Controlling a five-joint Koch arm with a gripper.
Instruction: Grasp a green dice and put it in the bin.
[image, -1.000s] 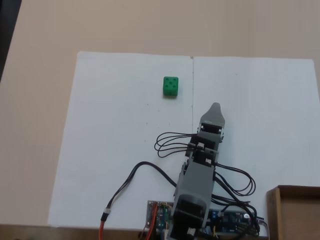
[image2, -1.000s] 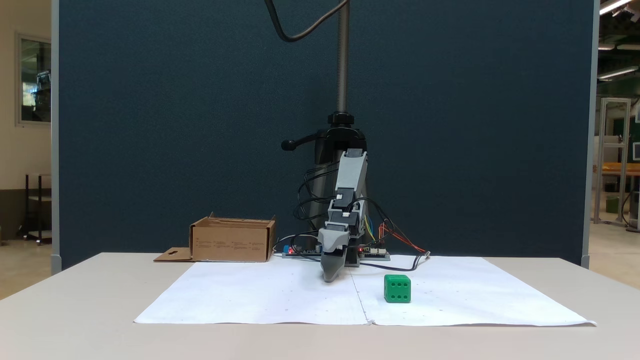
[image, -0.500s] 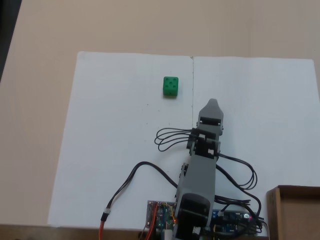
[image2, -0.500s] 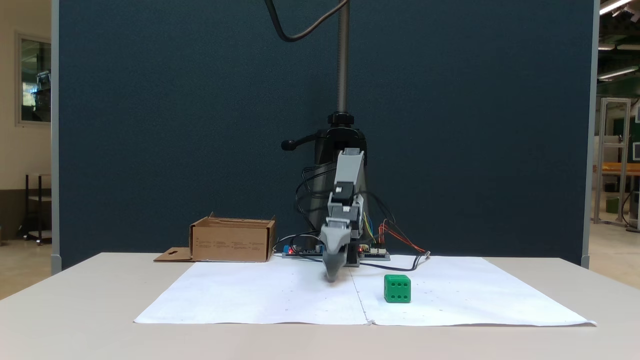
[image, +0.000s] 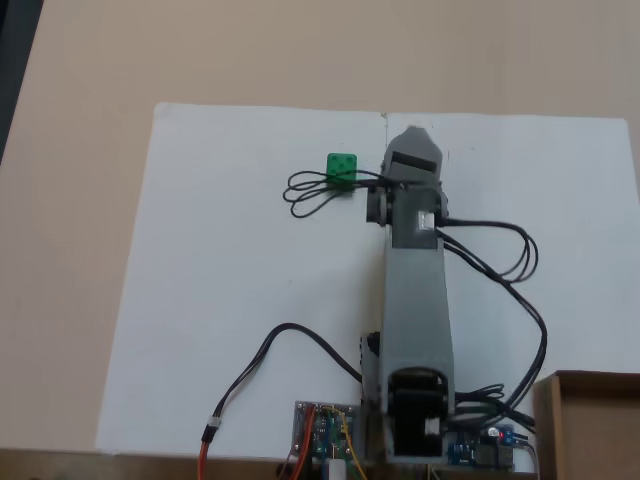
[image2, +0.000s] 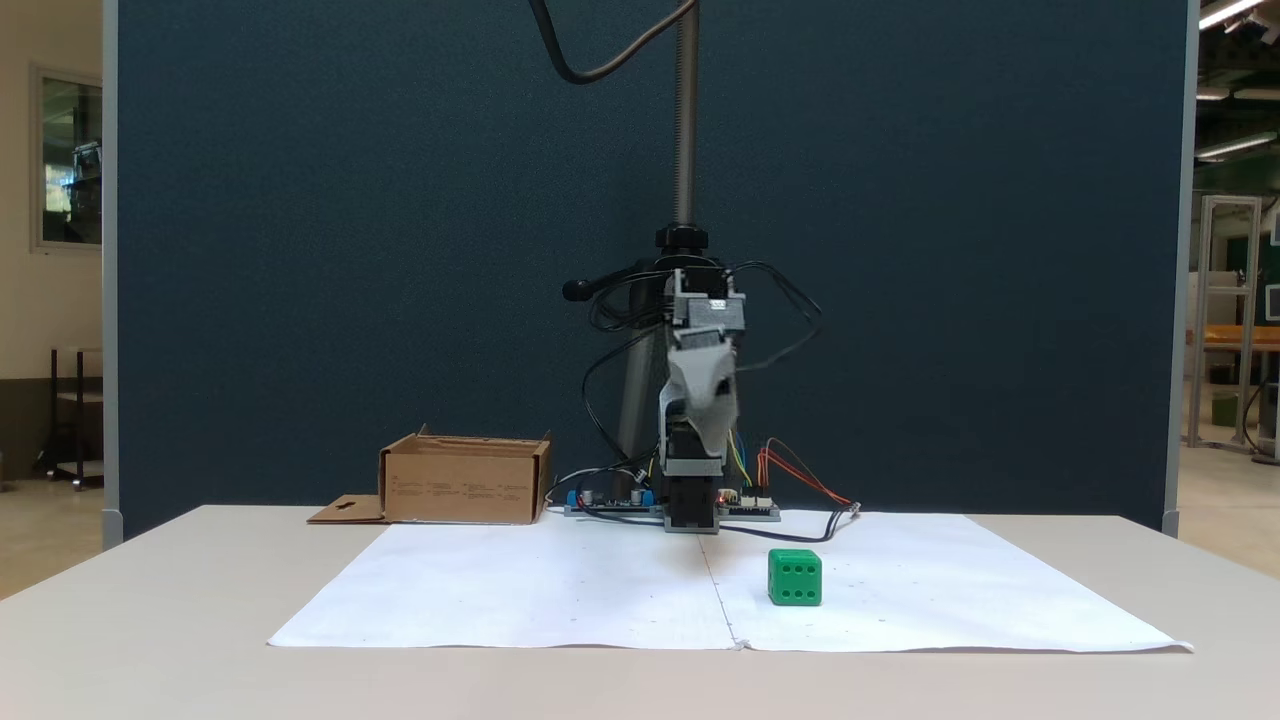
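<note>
While its jaws' spread cannot be told, the gripper (image2: 712, 440) hangs empty off to one side of the green dice (image2: 795, 577).

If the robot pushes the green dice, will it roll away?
Probably not: the green dice is a cube resting flat on the paper, so it would likely slide or tip over once. It looks stiff, and probably light for its size.

Arm (image: 415, 320): grey plastic links, boxy long segment, black servo blocks at the joints. Gripper (image: 414, 143): grey, tapering to a rounded tip. Black cables (image: 310, 188) loop out at the wrist on both sides. Base: exposed green circuit board (image: 322, 432), small red light, a red-orange lead and coloured jumper wires (image2: 775, 470).
</note>
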